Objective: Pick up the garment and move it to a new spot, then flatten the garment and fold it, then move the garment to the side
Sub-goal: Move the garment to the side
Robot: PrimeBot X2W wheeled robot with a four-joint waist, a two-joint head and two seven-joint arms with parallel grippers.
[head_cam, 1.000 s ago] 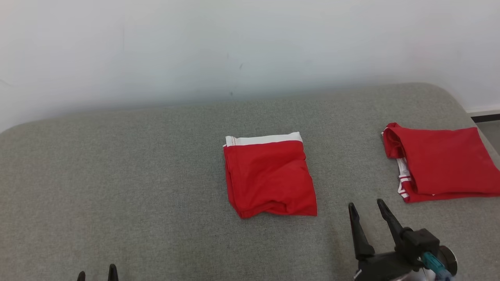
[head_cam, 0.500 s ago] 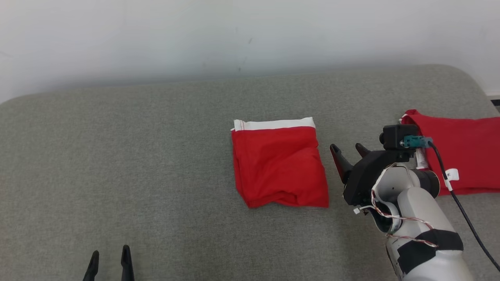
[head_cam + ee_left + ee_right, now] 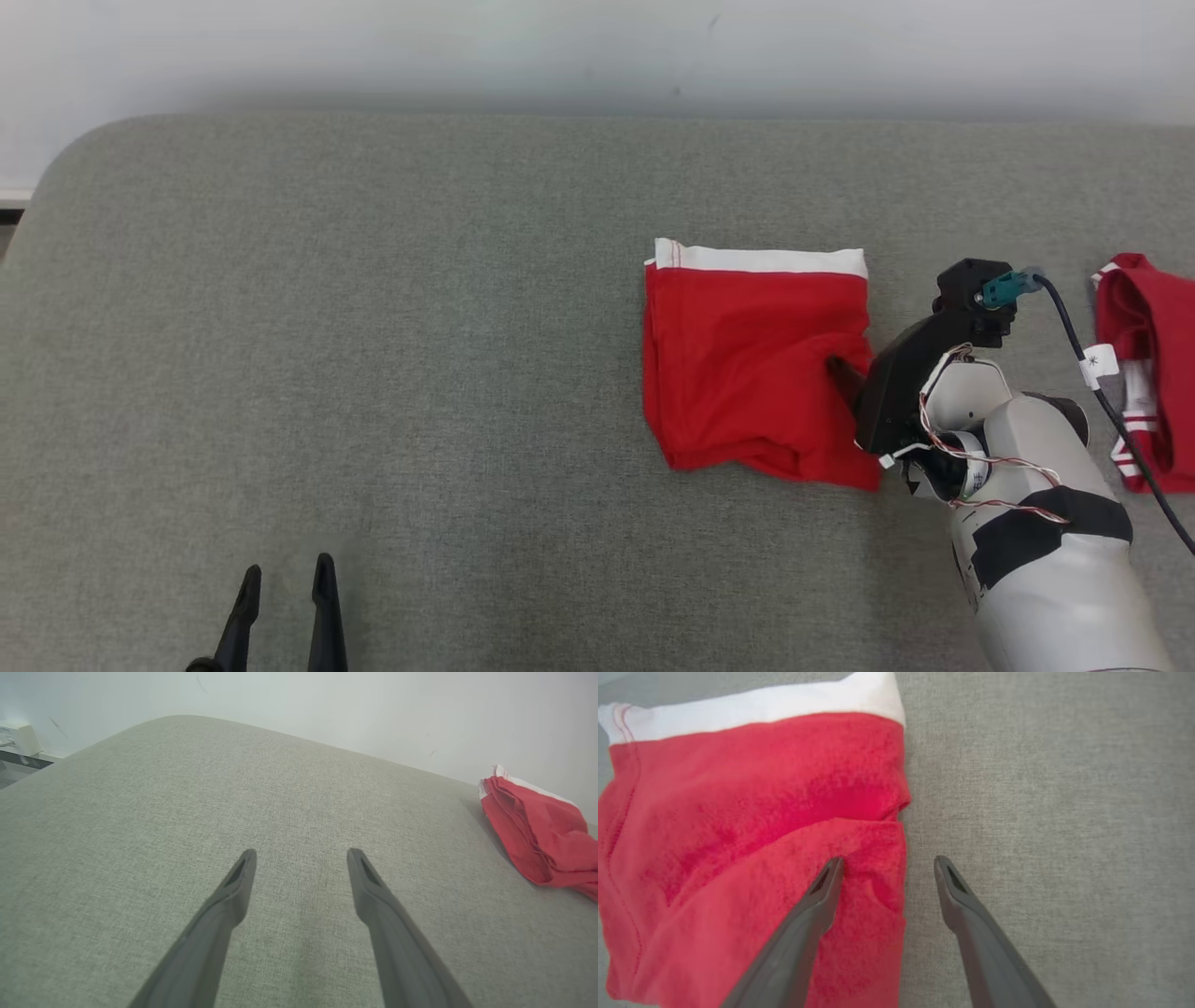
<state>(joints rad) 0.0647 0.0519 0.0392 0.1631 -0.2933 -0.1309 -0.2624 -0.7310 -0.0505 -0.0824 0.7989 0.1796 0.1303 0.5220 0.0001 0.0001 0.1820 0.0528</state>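
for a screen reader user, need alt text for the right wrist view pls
The open right gripper straddles one side edge of a folded red garment with a white waistband, which lies on a grey fabric surface.

Legible text, brands, numbers and signs: none could be read.

Item noted: one small white tag (image 3: 1102, 364), fixed on the black cable (image 3: 1053, 291) at the right of the scene. It bore a single small dark mark, too small to make out as a letter, number or symbol.
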